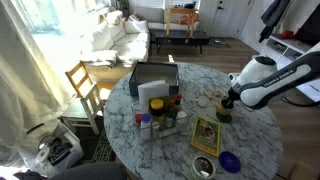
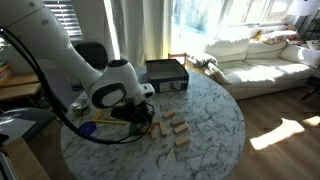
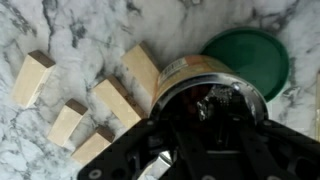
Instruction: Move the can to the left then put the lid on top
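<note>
In the wrist view the can (image 3: 186,72), a short round tin with a printed label, stands on the marble directly under my gripper (image 3: 206,108). Its dark, glinting inside shows between the black fingers. The fingers crowd the can's rim, and I cannot make out whether they grip it or stand apart from it. The lid (image 3: 252,55), a flat green disc, lies on the table touching the can's far right side. In an exterior view the gripper (image 1: 228,103) hangs low over the can (image 1: 223,114) near the table's edge.
Several wooden blocks (image 3: 110,98) lie just left of the can. The round marble table (image 1: 195,85) also carries a black box (image 1: 155,78), bottles (image 1: 160,115), a card (image 1: 206,135), a blue-purple disc (image 1: 230,160) and a silvery tin (image 1: 203,167). A wooden chair (image 1: 85,85) stands beside it.
</note>
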Available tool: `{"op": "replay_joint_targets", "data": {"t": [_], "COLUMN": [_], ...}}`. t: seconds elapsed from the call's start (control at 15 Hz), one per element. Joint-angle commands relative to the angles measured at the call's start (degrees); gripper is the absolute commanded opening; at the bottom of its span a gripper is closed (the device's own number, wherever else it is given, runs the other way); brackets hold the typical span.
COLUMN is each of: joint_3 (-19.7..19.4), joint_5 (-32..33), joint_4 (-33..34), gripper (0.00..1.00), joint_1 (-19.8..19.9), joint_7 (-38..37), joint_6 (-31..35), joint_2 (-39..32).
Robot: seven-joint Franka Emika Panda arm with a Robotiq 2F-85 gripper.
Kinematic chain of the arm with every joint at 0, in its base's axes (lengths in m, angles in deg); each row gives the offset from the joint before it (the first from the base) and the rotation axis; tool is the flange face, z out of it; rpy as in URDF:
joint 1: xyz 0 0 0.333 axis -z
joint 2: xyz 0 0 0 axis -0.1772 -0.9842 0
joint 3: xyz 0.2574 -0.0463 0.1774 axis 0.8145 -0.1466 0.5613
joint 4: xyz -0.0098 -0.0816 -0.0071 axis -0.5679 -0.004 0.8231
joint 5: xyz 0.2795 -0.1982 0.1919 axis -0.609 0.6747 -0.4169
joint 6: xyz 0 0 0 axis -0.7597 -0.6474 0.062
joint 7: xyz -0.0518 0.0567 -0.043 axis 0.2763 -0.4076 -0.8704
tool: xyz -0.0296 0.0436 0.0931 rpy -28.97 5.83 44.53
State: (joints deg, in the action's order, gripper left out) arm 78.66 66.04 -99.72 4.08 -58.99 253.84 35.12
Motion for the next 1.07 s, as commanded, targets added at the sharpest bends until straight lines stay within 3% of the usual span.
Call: {"op": "replay_joint_targets", "data": {"t": [0.0, 0.13, 0.4, 0.47, 0.6, 0.8, 0.87, 0.93, 1.0], "joint_3": [-1.9, -1.7, -1.8, -1.8, -2.2, -2.8, -2.9, -3.0, -3.0], "joint_5": [3.7, 4.2, 5.0, 5.2, 5.8, 6.6, 6.8, 7.1, 7.3], "joint_4": [1.3, 1.3, 1.2, 1.2, 1.2, 1.5, 1.4, 1.5, 1.4], "gripper": [0.09, 0.01, 0.0, 0.26, 0.33, 0.54, 0.4, 0.09, 0.08], "joint_1": [-1.0, -0.7, -0.9, -1.0, -1.3, -1.5, -1.7, -1.8, -1.9], "joint_7": [-2.8, -2.8, -3.0, -3.1, -3.5, -3.7, -3.8, -3.9, -4.0], "joint_6": [0.0, -0.3, -0.5, -0.7, -0.9, -1.1, -1.3, -1.4, -1.5], "joint_2": [-2.7, -3.1, -3.3, -3.3, -3.4, -3.5, -3.5, -3.6, -3.6]}}
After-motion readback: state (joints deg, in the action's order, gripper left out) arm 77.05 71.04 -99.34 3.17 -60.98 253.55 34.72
